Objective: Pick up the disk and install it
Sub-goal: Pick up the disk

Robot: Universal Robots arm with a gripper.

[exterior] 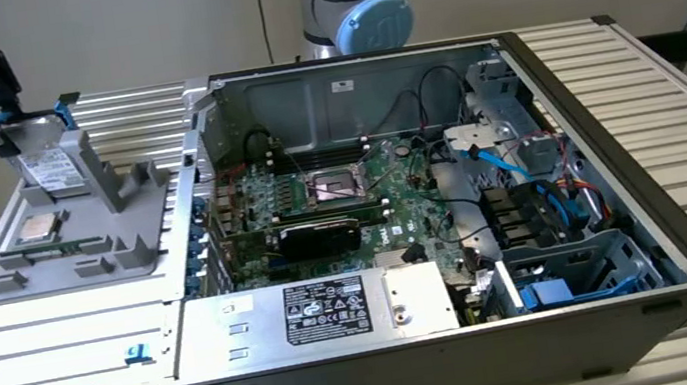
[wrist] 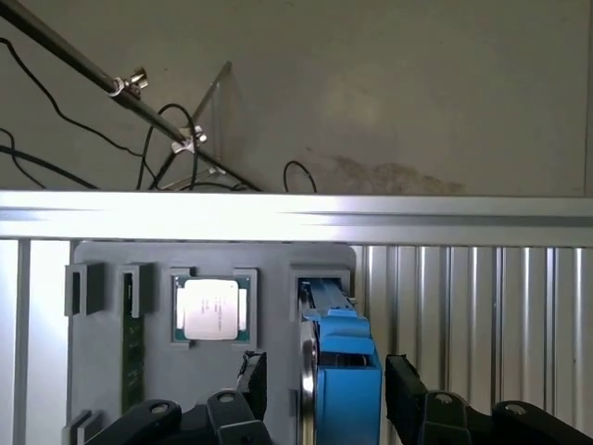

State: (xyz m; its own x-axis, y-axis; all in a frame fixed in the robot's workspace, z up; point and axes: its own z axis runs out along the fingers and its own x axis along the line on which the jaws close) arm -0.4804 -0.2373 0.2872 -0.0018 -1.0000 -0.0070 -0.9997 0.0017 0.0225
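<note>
You see the disk (exterior: pixel 50 165) standing on its edge in a slot at one end of the grey holder (exterior: pixel 122 249), and the open computer case (exterior: pixel 302 92) is beside this holder. Your gripper (exterior: pixel 5 134) is directly over that end of the holder and its claw is wide. In the wrist view the two black fingers (wrist: pixel 252 378) stand one on each side of the disk's blue carrier, not closed on it, so nothing is held. The small square chip (wrist: pixel 211 309) lies flat in the holder, just beside the disk
</note>
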